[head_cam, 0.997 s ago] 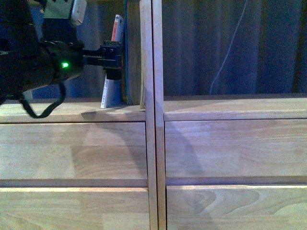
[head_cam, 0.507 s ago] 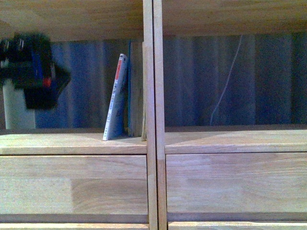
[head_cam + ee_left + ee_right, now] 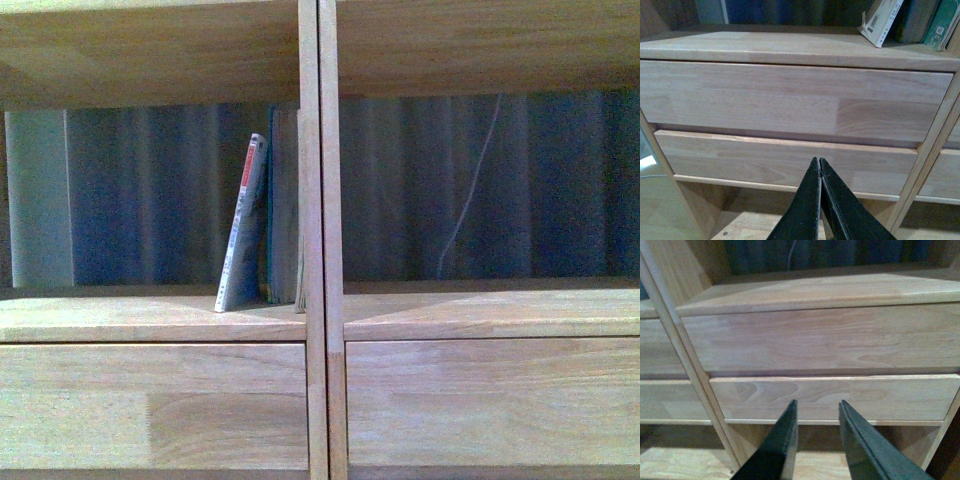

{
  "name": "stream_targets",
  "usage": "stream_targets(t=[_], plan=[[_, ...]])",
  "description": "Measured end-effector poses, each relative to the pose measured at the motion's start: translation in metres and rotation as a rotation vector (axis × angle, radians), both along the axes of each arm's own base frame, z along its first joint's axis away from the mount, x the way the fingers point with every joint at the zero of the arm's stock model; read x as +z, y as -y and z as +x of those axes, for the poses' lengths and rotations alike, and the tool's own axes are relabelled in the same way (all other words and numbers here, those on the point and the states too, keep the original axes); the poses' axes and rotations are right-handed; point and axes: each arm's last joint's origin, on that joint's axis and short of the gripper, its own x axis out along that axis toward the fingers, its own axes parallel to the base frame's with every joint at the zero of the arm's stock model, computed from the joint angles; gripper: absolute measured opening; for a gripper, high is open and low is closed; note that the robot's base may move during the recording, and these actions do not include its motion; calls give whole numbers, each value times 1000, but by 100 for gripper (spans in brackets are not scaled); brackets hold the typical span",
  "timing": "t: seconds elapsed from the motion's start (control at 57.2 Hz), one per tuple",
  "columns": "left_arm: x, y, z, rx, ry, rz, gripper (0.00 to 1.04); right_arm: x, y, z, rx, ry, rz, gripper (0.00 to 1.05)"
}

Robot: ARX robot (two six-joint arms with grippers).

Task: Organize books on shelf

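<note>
Books [image 3: 262, 225] stand shelved against the shelf [image 3: 316, 240] divider (white one leaning) — seemingly done; left gripper [image 3: 820, 167] pinched closed and empty, right gripper [image 3: 817, 412] parted, empty.

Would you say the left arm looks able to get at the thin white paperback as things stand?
Probably yes: the left gripper, shut, sits low before the drawer fronts, while the paperback leans in the open compartment above, its outer side unobstructed.
</note>
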Motion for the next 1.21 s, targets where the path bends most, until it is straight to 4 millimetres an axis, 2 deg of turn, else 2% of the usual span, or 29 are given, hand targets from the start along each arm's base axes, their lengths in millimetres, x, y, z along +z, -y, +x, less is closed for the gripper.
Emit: stream_targets(t=[0.035,0.28,0.367,0.892,0.962,1.207], plan=[[-3,-2,-3,2,1,-2,3,-3,-2,-1,4,4,-11,2],[-21,-12,-22,-6,8,-3,3,-24,-13,-4,-19,-1,-19,3],[-28,-21,-29,7,7,-3,3,-33,-19,-13,9,-11,-22,3],[-44,-21,-52,3,11,-3,3,-49,-19,-15,8,0,-22,3],[-51,-21,-54,1,14,-4,3,-54,-19,-15,8,6,-22,3],[-50,-21,-61,3,20,-3,3,-57,-19,-16,8,12,-23,3]])
